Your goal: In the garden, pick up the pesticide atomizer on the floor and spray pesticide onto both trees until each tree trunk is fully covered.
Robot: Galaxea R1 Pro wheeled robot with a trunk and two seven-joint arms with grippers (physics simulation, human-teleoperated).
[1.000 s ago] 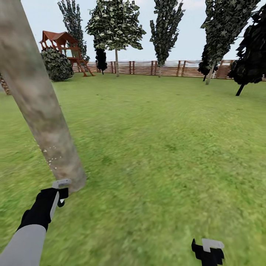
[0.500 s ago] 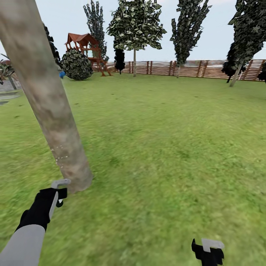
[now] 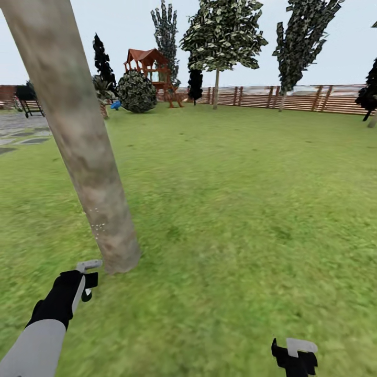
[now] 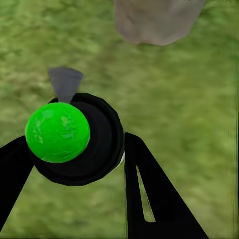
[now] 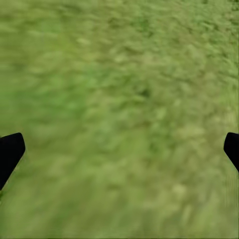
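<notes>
My left fingers (image 4: 124,164) grip the atomizer (image 4: 79,137) just beside the trunk (image 3: 78,136), which carries only a few white specks (image 3: 97,226), so most spraying seems left; my right fingers (image 5: 119,149) hang open over grass.

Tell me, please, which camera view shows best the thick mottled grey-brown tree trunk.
The head view: there the thick mottled grey-brown tree trunk runs from the grass to the top edge, with white specks low on it. The left wrist view shows its base. The right wrist view shows grass.
</notes>
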